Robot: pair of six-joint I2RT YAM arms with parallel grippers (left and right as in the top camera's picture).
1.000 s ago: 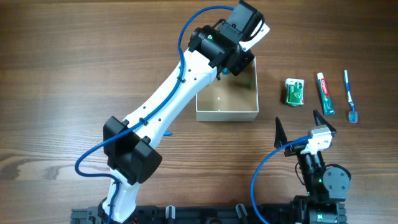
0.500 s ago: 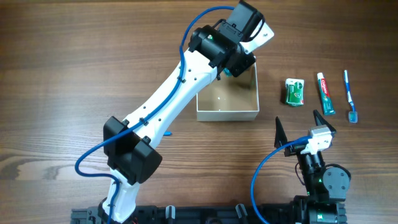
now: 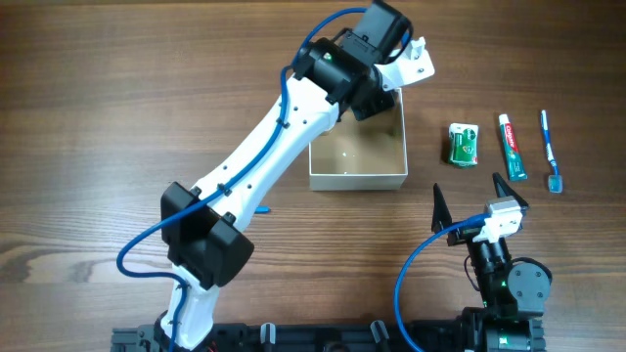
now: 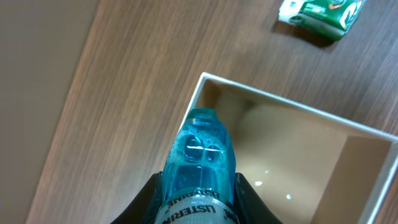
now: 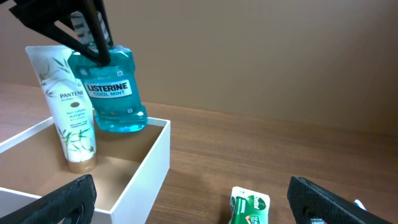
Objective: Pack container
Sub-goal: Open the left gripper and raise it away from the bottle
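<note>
The container (image 3: 357, 182) is a square white-walled box with a tan inside, at the table's middle. My left gripper (image 3: 377, 98) reaches over its far right corner and is shut on a blue Listerine bottle (image 4: 200, 158). The bottle hangs by the box's far corner (image 4: 205, 78). In the right wrist view the bottle (image 5: 112, 93) is beside a white Pantene tube (image 5: 71, 112) standing in the box (image 5: 155, 168). My right gripper (image 3: 472, 196) is open and empty, near the front edge, right of the box.
A green Dettol soap packet (image 3: 464, 143), a toothpaste tube (image 3: 512, 147) and a blue toothbrush (image 3: 551, 152) lie in a row right of the box. The packet also shows in the right wrist view (image 5: 250, 205) and the left wrist view (image 4: 323, 12).
My left wrist has swung a little to the right and away over the box's far corner, now covering the bottle from above. The right arm has not moved.
</note>
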